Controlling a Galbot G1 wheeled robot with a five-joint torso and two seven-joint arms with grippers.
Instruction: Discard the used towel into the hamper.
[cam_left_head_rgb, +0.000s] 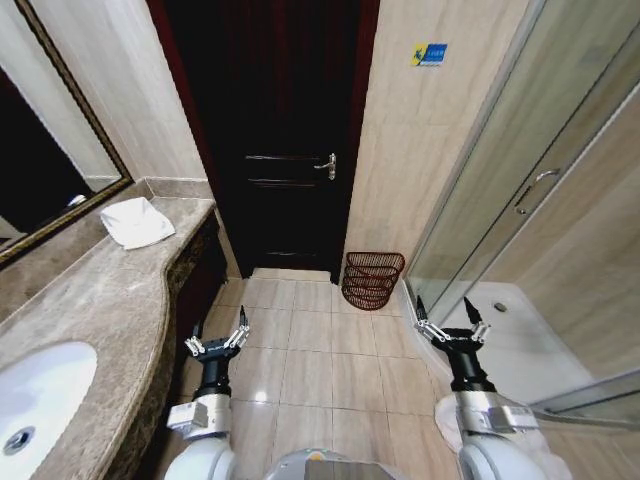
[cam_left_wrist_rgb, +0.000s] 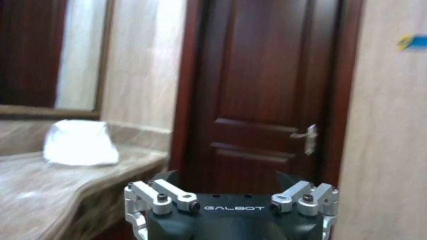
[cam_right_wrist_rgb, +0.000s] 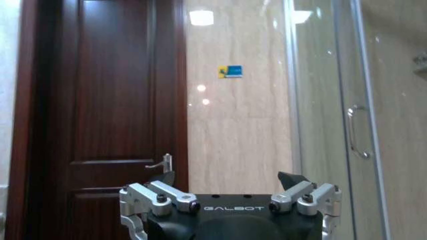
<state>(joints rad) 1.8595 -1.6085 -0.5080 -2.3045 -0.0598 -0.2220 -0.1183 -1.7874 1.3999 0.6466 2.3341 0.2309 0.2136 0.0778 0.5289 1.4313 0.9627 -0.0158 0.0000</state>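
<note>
Towel (cam_left_head_rgb: 136, 221): folded, white, on the counter (cam_left_head_rgb: 90, 300), well left of the door (cam_left_head_rgb: 285, 150)
Left gripper (cam_left_head_rgb: 217, 341): spread, empty, below the door
Hamper (cam_left_head_rgb: 372, 280): floor, just right of the door
Right gripper (cam_left_head_rgb: 452, 327): spread, empty
Progress: nothing grasped; pickup and drop remain

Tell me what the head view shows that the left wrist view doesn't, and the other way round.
Head view alone: the hamper on the floor by the wall right of the door, the sink set in the counter, the glass shower door, and the open right gripper held over the floor. Left wrist view alone: nothing further. Both: the white towel lying on the counter, the dark door with its handle, and the open left gripper.
</note>
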